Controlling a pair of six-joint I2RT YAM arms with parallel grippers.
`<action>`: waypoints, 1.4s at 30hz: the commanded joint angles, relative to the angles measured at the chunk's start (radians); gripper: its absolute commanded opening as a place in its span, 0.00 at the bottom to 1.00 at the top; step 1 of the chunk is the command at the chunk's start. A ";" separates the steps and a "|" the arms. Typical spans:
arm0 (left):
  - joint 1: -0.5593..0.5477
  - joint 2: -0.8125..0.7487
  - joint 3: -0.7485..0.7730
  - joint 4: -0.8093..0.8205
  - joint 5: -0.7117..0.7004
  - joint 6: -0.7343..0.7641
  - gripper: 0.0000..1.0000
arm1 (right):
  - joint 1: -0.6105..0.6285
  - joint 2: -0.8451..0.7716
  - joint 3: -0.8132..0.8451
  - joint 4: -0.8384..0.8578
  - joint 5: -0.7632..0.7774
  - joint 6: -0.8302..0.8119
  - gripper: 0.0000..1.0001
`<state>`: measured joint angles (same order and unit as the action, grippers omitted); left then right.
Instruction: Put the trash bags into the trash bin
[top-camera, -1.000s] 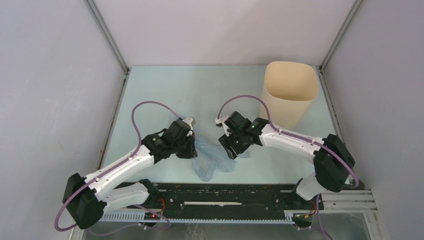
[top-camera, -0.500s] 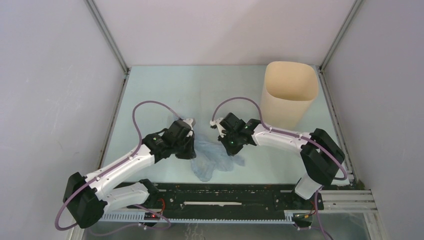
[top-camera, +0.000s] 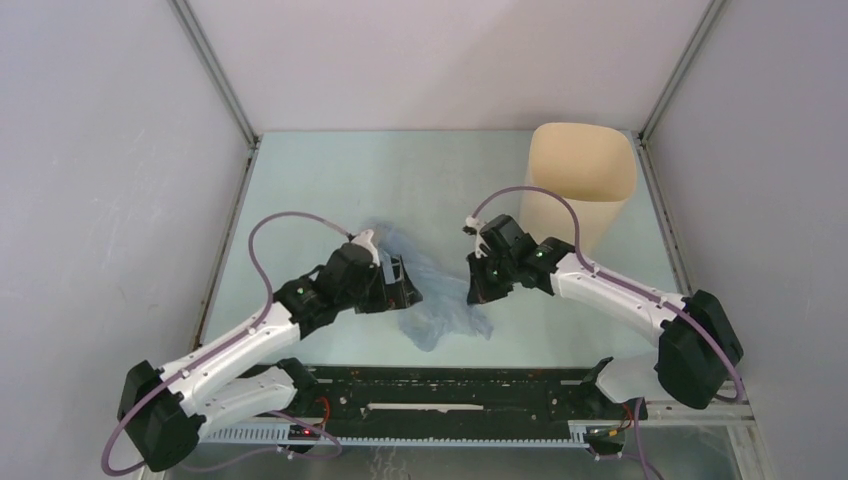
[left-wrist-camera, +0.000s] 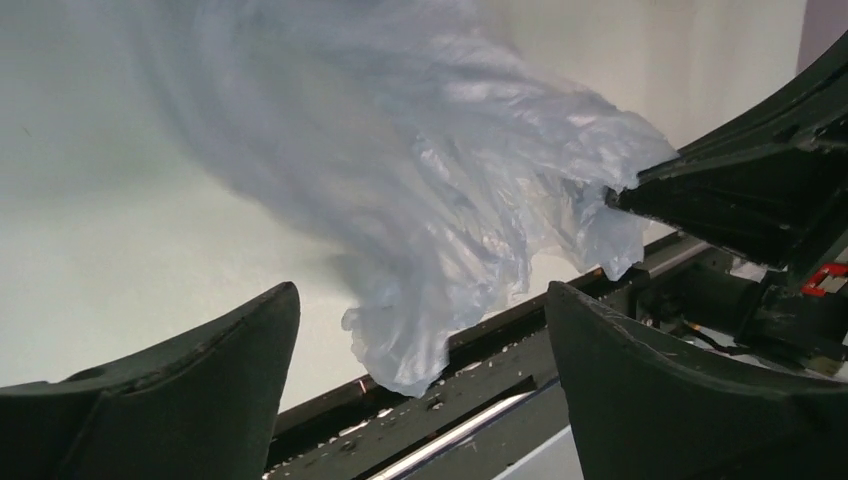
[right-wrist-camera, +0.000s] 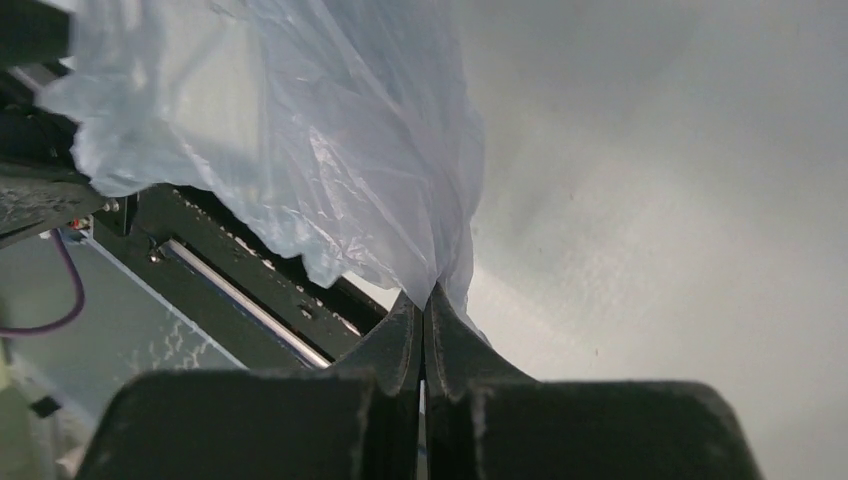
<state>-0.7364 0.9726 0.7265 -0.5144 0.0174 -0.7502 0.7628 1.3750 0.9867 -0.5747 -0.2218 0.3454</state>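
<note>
Two arms reach over the middle of the table (top-camera: 320, 180) in the top view. The left gripper (top-camera: 400, 285) and right gripper (top-camera: 477, 292) face each other with the bag (top-camera: 440, 305) between them. It is a crumpled pale-blue film, and its lower folds sag toward the table (whether they touch it cannot be told). The bin (top-camera: 580, 185) stands upright at the far right corner, behind the right arm and well apart from the bag. Through its rounded-square mouth only smooth beige walls show. A black rail (top-camera: 450, 385) runs along the near edge.

From the left wrist, the left gripper (left-wrist-camera: 420, 300) is spread wide, with both fingers (left-wrist-camera: 190, 390) clear of the film. The bag (left-wrist-camera: 440, 200) hangs ahead of them, thin, translucent and wrinkled (its upper part is blurred), with its lower tip over the rail (left-wrist-camera: 470, 390). At right, the right gripper (left-wrist-camera: 630, 195) pinches a corner of the film.

From the right wrist, the right gripper (right-wrist-camera: 425, 305) is pressed together on a fold of the bag (right-wrist-camera: 300, 120), which spreads up and left from the pinch in glossy creases. Beyond lie the rail (right-wrist-camera: 250, 275) and the pale, matte table (right-wrist-camera: 680, 200).
</note>
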 joint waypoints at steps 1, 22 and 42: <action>0.003 -0.075 -0.182 0.224 0.087 -0.219 0.99 | -0.048 -0.035 -0.079 0.034 -0.067 0.165 0.00; -0.012 0.028 -0.365 0.470 0.184 -0.310 0.28 | -0.058 -0.184 -0.225 0.030 -0.066 0.144 0.50; -0.011 0.073 -0.306 0.345 0.212 -0.244 0.21 | 0.205 -0.149 -0.122 -0.176 0.321 0.076 0.60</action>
<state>-0.7441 1.0290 0.3561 -0.1829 0.2008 -1.0199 0.9390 1.2800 0.7986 -0.6571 -0.0017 0.4385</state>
